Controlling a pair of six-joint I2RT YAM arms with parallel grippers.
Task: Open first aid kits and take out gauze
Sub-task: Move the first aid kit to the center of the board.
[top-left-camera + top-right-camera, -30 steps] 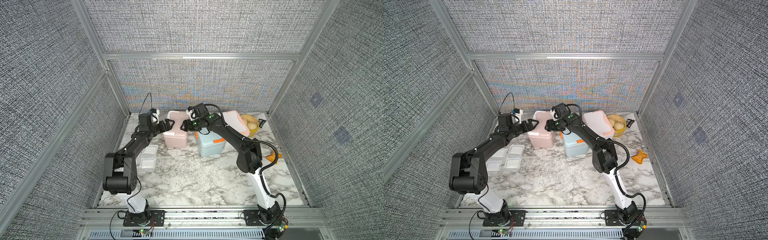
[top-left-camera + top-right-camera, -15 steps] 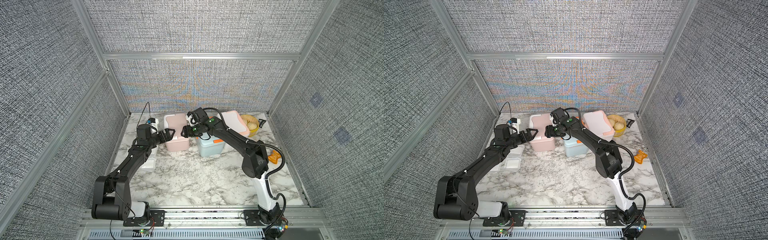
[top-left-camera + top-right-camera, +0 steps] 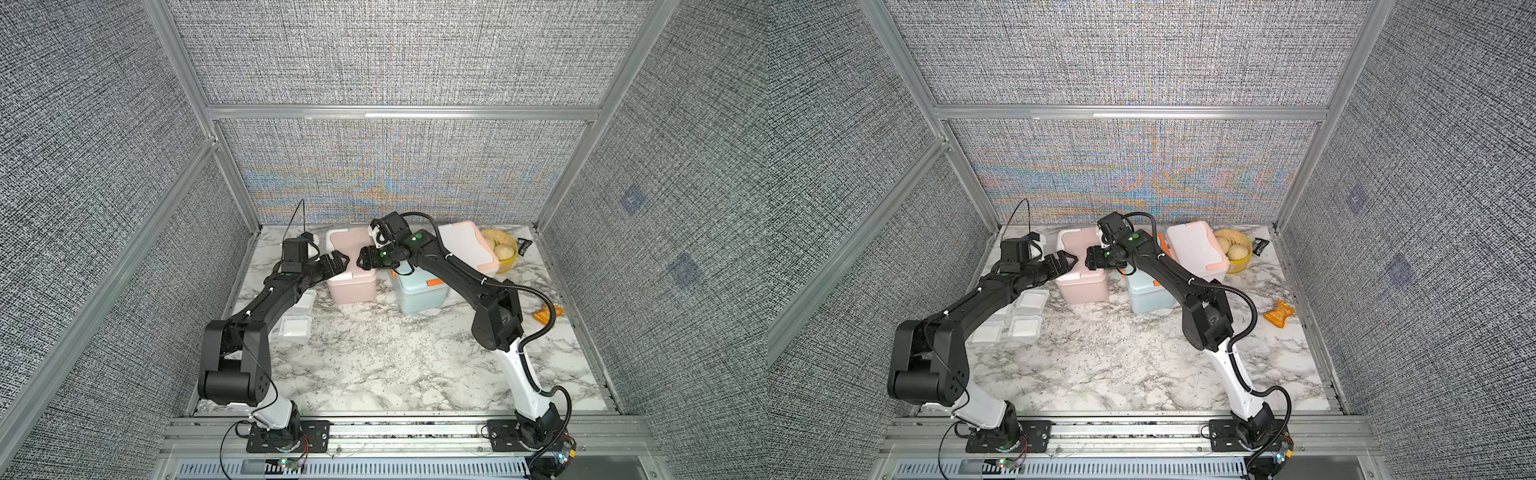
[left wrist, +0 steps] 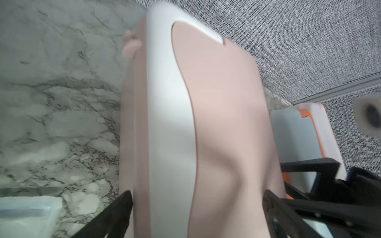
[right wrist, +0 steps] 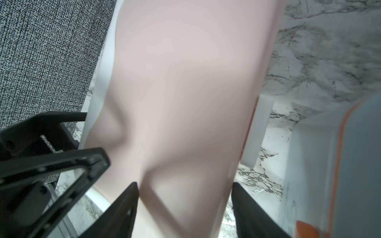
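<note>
- left gripper (image 3: pixel 343 262): jaws wide apart, holding nothing, tips right at left edge of pink kit (image 3: pixel 353 286)
- left wrist view: fingers (image 4: pixel 115 216) in front of that kit, overlapping its two sides, white-trimmed lid straight ahead
- right gripper (image 3: pixel 362 259): jaws apart, over right end of pink lid, facing left gripper across it
- right wrist view: fingers (image 5: pixel 123 210) either side of the lid's near end; pressing on plastic or just clear of it, cannot tell
- pink kit: mid-back of marble table (image 3: pixel 374 365), upright, lid on, between the two grippers
- light blue kit (image 3: pixel 419 295): just right of pink kit, lid on, orange latch toward front, partly under right arm
- white kit (image 3: pixel 465 245): behind and right of light blue kit, peach trim, lid on, just beside yellow basket (image 3: pixel 513 261)
- gauze (image 3: pixel 1030 301): several wrapped white pads flat on table, left of pink kit, outside all kits, partly under left arm
- one gauze corner also in left wrist view (image 4: pixel 26 214)
- yellow basket: back right corner, buns inside
- black packet (image 3: pixel 1260 245): just right of basket
- orange wrapper (image 3: pixel 1280 313): near right edge, well apart from kits
</note>
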